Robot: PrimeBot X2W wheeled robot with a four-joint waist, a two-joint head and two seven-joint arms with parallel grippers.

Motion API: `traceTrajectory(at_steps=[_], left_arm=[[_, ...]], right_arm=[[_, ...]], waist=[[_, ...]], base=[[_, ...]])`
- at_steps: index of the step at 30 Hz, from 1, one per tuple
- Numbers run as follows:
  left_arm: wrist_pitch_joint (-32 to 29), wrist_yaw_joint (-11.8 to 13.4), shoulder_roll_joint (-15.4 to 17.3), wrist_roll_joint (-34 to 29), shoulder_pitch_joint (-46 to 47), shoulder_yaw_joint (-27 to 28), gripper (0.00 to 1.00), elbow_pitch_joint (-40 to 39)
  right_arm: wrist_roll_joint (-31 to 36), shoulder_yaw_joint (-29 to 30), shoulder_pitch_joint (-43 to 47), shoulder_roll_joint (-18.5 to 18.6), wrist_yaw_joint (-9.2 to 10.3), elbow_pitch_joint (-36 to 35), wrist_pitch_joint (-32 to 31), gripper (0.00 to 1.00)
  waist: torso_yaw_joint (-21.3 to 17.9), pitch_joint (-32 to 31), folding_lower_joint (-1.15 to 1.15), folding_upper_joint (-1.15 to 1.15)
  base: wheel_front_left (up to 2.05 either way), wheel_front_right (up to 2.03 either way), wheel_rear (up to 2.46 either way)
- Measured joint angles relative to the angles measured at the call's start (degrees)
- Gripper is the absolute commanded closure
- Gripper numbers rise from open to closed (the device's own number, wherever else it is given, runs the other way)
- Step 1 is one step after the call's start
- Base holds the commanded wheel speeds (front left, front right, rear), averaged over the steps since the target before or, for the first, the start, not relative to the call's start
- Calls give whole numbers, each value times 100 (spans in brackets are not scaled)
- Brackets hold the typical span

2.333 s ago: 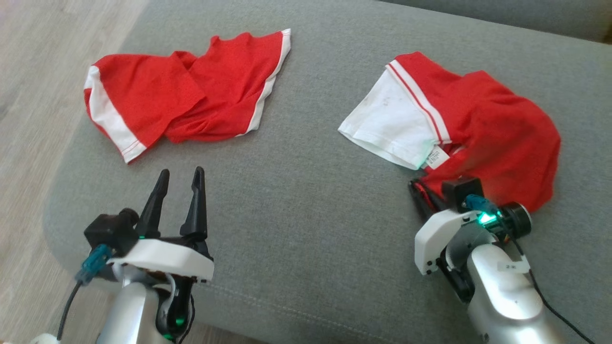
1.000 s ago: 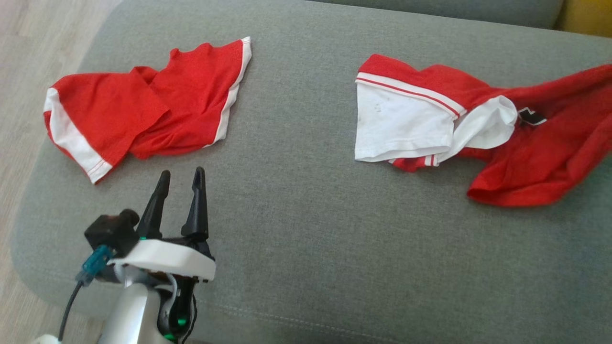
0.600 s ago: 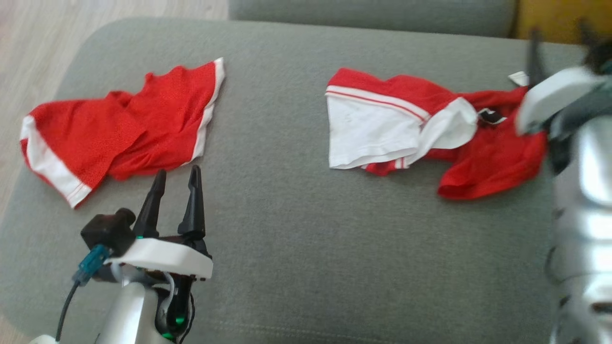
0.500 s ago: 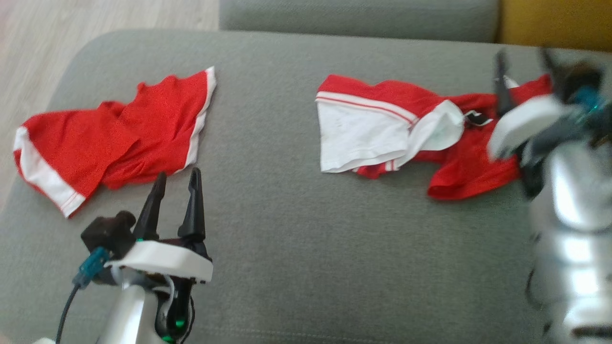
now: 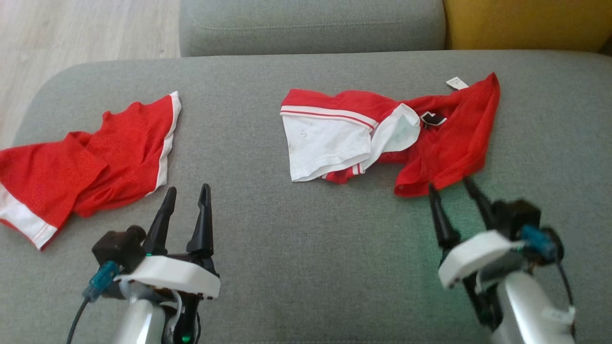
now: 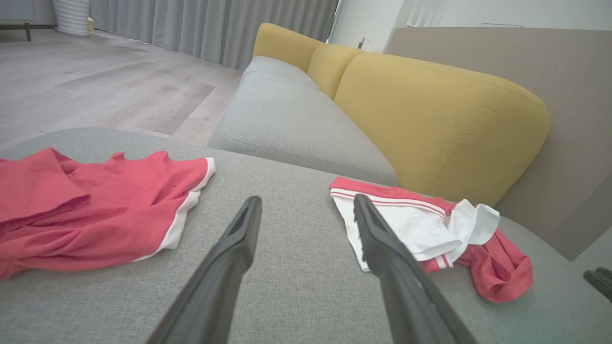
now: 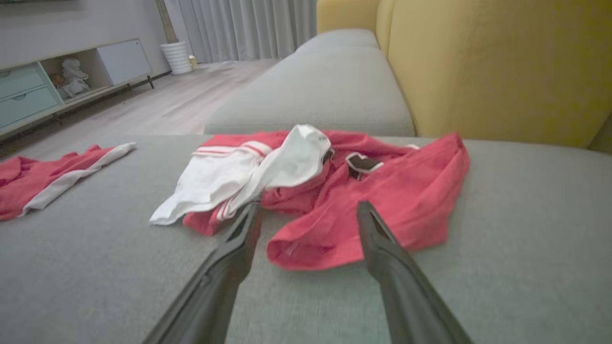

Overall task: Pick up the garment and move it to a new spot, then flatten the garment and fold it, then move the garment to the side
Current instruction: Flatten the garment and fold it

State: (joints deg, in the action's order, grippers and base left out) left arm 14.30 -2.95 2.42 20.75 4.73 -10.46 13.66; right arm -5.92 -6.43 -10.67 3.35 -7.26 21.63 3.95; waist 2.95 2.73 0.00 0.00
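left gripper [image 5: 188, 188] spread, empty | right gripper [image 5: 449, 184] spread, tips seemingly at crumpled garment [image 5: 444, 143] hem | on grey cushion [image 5: 311, 248]

Looks like somebody's living room to me: a grey sofa [image 6: 296, 110] with fat yellow back cushions [image 6: 430, 119], pale wood-plank floor [image 6: 95, 91], long grey curtains [image 6: 215, 24] hanging right down to it, and a low cabinet [image 7: 119, 59] with teal drawers [image 7: 21, 100] against the far wall [image 7: 57, 21], plus a white pot [image 7: 177, 57] nearby.
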Motion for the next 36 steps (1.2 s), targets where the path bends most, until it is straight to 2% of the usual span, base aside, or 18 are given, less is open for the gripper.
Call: traceTrajectory(at_steps=[7,13,21,25,30,34,35,36], left_arm=[[0,-8,1,0,-1,-26,0,-4],[0,-9,1,2,9,-92,0,0],[0,-10,1,14,52,-167,0,40],[0,-10,1,18,129,-171,0,66],[0,-16,1,19,244,-181,0,71],[0,-18,0,76,268,-182,0,71],[0,-18,0,76,268,-183,0,71],[0,-18,0,76,269,-182,0,71]], right_arm=[[-4,-59,236,-24,0,-423,-216,0],[11,-45,187,-24,0,-381,-509,0],[-459,-23,-152,-24,0,265,-911,0],[-677,9,-398,-24,0,622,-906,0],[-653,29,-691,-23,0,1062,-823,0],[-392,49,-916,-23,0,1489,-711,0],[-280,79,-957,-23,0,1569,-678,17],[-193,116,-1004,-23,0,1645,-650,68]], waist=[[2,105,0,0],[119,198,0,0],[386,417,0,0],[526,540,0,0],[663,670,0,0],[724,751,0,0],[726,761,0,0],[726,769,0,0]], base=[[0,0,0],[0,0,0],[0,0,0],[0,0,0],[0,0,0],[0,0,0],[0,0,0],[0,0,0]])
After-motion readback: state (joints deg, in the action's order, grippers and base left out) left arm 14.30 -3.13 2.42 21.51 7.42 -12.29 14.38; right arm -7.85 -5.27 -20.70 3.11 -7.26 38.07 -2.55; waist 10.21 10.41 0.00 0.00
